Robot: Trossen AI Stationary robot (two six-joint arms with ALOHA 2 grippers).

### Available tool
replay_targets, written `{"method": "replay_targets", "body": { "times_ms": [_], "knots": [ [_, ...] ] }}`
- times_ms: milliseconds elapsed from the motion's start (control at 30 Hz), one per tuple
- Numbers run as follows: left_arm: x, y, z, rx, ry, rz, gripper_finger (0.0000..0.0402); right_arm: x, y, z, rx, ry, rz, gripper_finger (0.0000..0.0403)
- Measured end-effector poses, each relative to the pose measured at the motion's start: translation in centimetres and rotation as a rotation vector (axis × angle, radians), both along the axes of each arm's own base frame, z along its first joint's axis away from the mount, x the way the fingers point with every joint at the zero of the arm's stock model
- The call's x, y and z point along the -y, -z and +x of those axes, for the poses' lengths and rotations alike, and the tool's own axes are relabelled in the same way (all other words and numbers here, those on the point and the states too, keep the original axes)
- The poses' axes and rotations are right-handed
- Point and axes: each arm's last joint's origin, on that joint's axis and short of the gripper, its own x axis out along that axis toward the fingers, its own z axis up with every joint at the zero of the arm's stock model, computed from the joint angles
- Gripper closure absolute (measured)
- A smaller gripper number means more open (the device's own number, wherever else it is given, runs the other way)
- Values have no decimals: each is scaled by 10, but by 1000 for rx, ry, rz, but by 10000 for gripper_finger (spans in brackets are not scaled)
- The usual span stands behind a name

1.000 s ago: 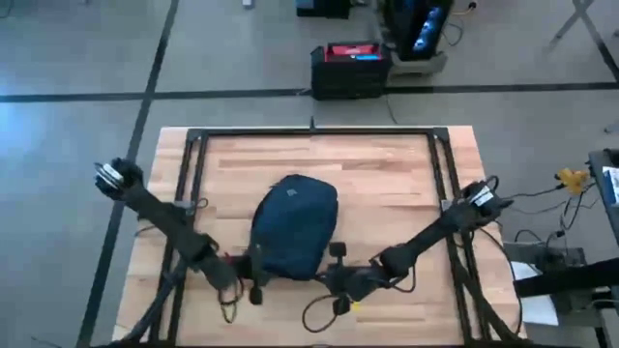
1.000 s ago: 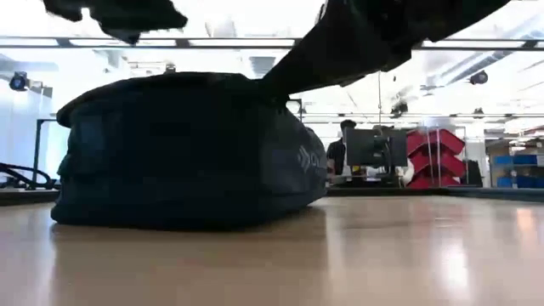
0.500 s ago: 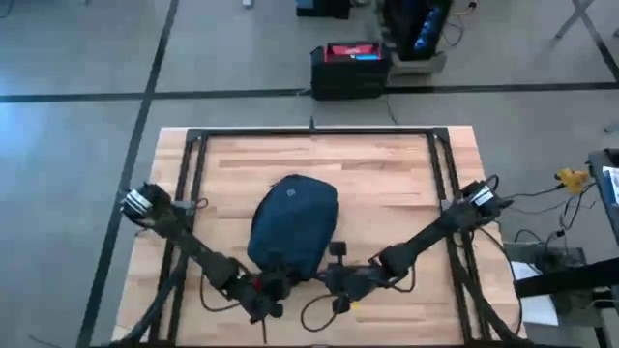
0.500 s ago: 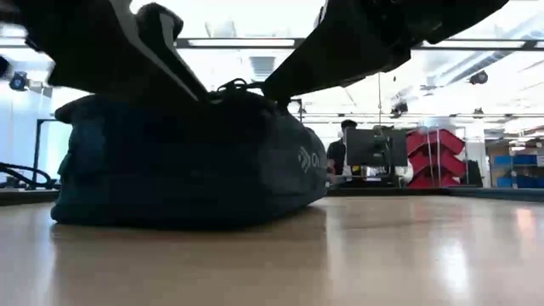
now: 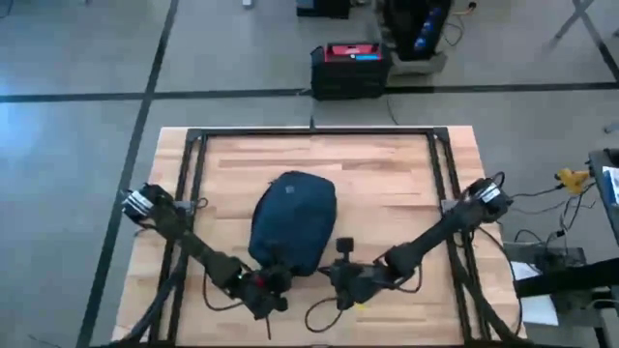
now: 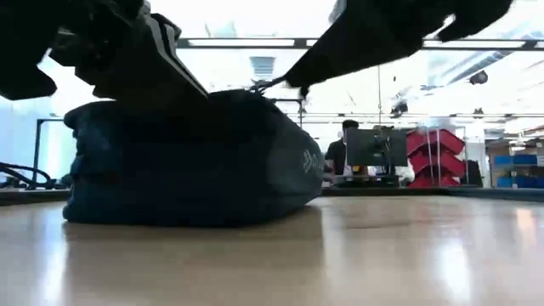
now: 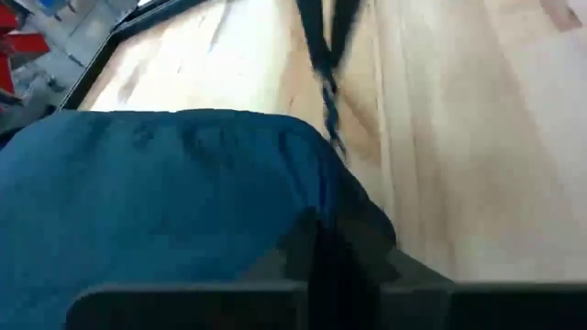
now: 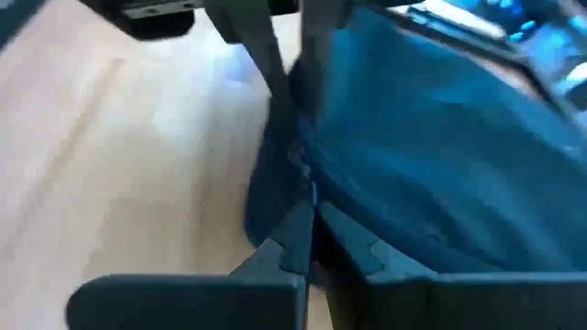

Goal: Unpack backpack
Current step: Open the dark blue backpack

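Navy backpack (image 5: 293, 220) lies mid-table; left gripper (image 5: 274, 281), at its six o'clock edge, pinches the fabric. Right gripper (image 5: 332, 275), at five o'clock, is pinched on a thin cord just off that edge.

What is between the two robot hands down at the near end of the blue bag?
The near end of the backpack itself. In the high view, the left tool pinches its fabric, and the right tool is shut on a thin cord beside it.

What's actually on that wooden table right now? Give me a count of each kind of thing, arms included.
Dark navy soft fabric backpack: 1
Dark robot arms, left gripper pinched shut on the backpack's near edge, right gripper on a thin cord just off it: 2
Total: 3
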Motion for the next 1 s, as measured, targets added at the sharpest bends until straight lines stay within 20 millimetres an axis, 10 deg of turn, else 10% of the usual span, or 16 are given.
{"method": "replay_targets", "body": {
  "times_ms": [333,700,1000],
  "knots": [
    [21,-37,-31,69,118,-71,401,17,-4,-37,-122,234,-112,402],
    [11,-40,-24,140,3,-7,401,1,-12,-20,27,87,121,399],
    [-6,-42,-8,171,-66,28,401,12,3,5,60,83,154,272]
  ]
}}
